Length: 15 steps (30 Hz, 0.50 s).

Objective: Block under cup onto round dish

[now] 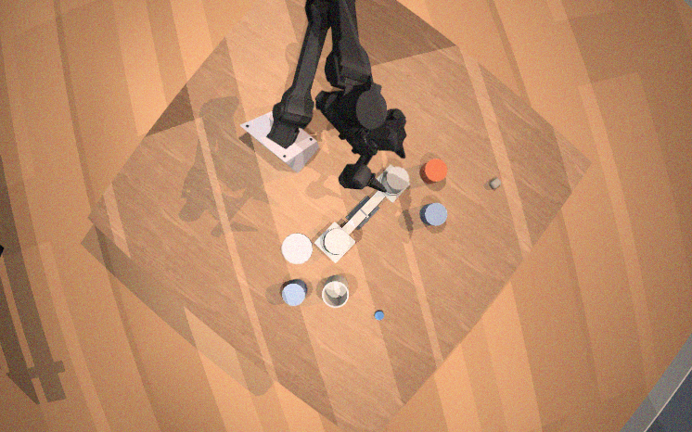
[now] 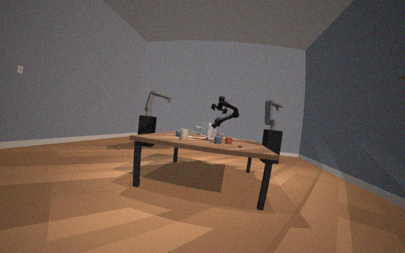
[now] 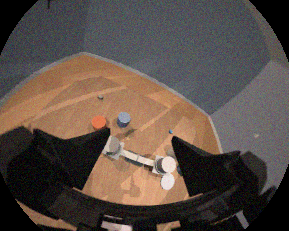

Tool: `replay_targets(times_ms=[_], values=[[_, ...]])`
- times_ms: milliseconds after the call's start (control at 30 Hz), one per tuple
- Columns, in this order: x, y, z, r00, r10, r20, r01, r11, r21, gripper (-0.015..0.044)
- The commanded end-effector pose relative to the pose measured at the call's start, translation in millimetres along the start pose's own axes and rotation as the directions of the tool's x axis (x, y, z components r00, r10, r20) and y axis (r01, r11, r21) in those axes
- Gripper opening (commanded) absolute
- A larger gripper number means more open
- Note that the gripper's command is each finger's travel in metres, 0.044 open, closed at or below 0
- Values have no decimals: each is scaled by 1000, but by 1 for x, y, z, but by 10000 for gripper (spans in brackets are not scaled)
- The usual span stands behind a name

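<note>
We hold our gripper (image 3: pixel 138 150) spread and empty above the balance (image 1: pixel 364 210), near its one-o'clock cup (image 1: pixel 396 179), judging which end sinks.

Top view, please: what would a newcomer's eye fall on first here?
The dark arm, reaching from its pale base plate, with its open, empty gripper high above one balance cup. Next, the orange cylinder beside that cup, and the white round dish beside the other cup.

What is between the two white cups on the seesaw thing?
In the top view, only the balance's pale beam runs between the cup near the dish and the other cup.
</note>
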State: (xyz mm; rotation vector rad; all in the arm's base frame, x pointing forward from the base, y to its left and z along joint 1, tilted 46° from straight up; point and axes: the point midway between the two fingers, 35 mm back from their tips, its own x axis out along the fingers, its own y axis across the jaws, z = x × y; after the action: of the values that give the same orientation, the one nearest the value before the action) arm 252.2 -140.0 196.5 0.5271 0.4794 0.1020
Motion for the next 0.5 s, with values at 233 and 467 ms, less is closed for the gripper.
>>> replay_targets(times_ms=[233,467], values=[[-13,-47,-120,985,3,-171,48,953,298,440],[-16,-47,-134,983,19,-181,44,940,338,440]])
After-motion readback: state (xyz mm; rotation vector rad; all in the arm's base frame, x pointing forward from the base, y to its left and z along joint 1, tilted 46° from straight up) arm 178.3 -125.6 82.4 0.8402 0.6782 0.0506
